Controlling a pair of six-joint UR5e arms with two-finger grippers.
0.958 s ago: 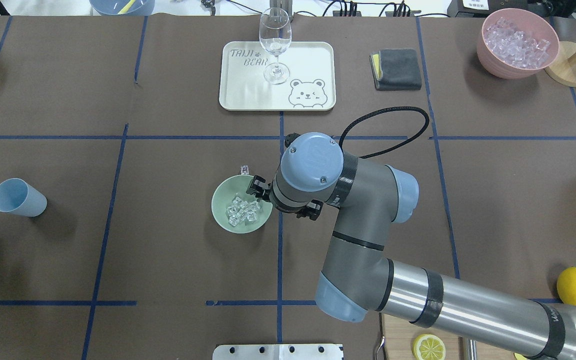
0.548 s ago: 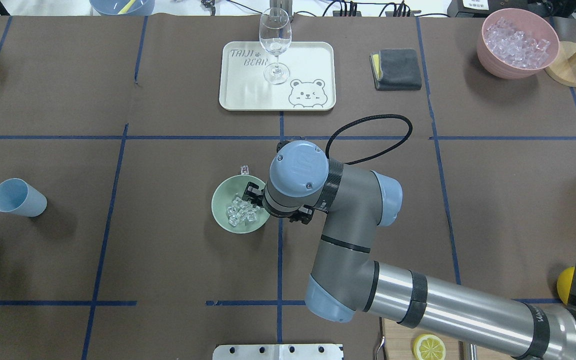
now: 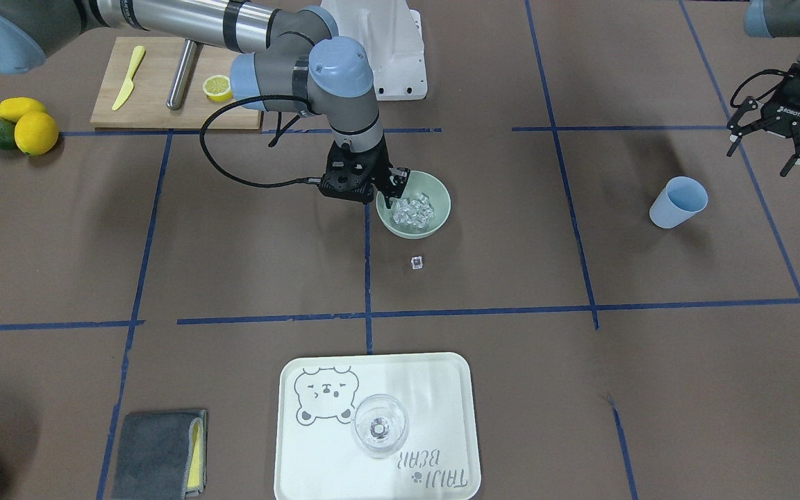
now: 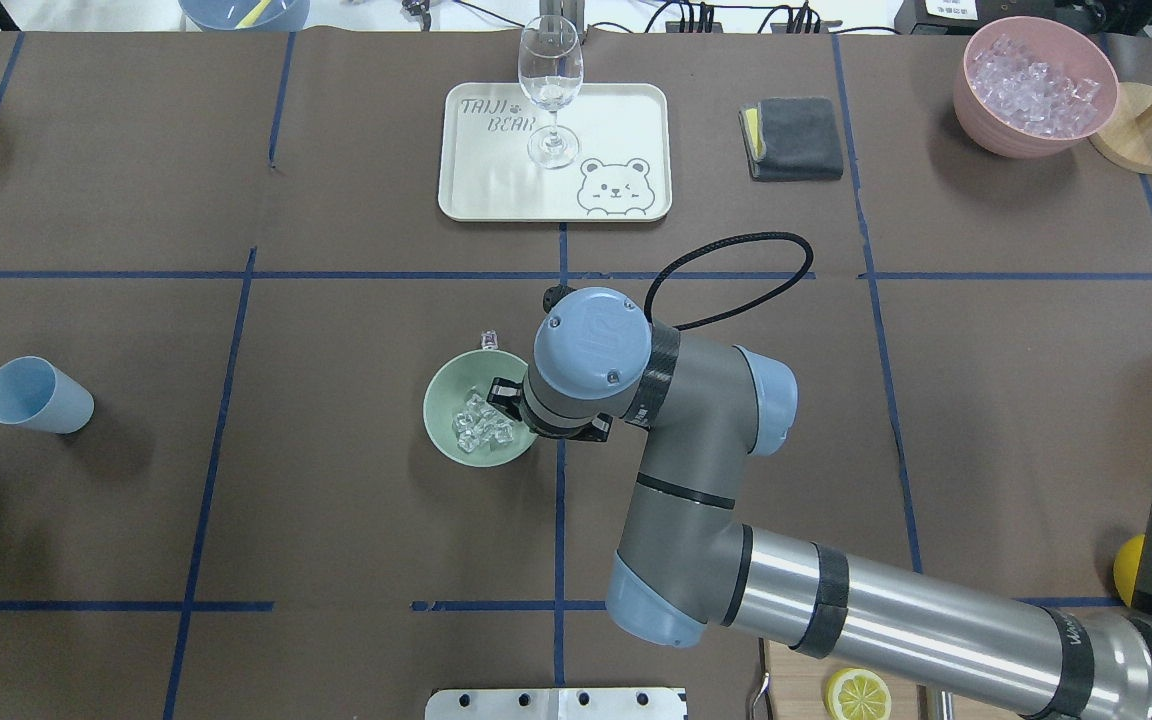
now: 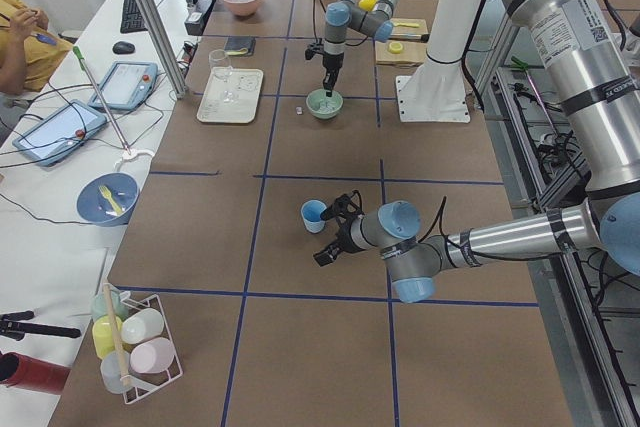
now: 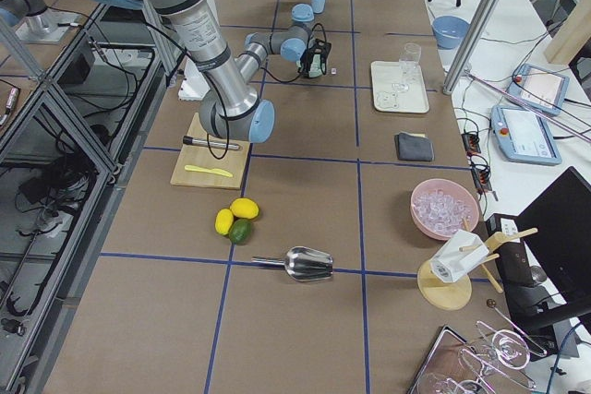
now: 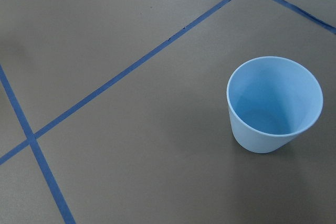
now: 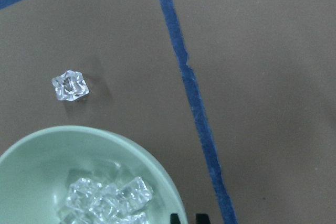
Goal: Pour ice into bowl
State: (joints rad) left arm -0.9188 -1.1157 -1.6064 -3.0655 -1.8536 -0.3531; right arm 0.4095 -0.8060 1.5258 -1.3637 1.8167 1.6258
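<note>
The sage-green bowl (image 4: 444,400) stands at the table's middle with a heap of ice (image 4: 476,428) in it; it also shows in the front view (image 3: 442,208) and the right wrist view (image 8: 42,171). One stray ice cube (image 4: 488,340) lies on the table just beyond the rim. My right gripper (image 3: 393,191) is low at the bowl's rim on the robot's right side. Its fingertips (image 8: 178,217) are close together and closing on the rim. My left gripper (image 3: 768,156) is open and empty, above the table near the upright, empty blue cup (image 3: 678,201).
A white tray (image 4: 616,110) with a wine glass (image 4: 550,90) stands beyond the bowl. A pink bowl (image 4: 976,110) of ice and a grey cloth (image 4: 791,138) are at the far right. A cutting board (image 3: 157,97) and lemons (image 3: 25,125) lie near the robot.
My right arm has moved left and down, bringing the gripper from beside the bowl onto its right rim. The bowl, ice and blue cup have not moved.
</note>
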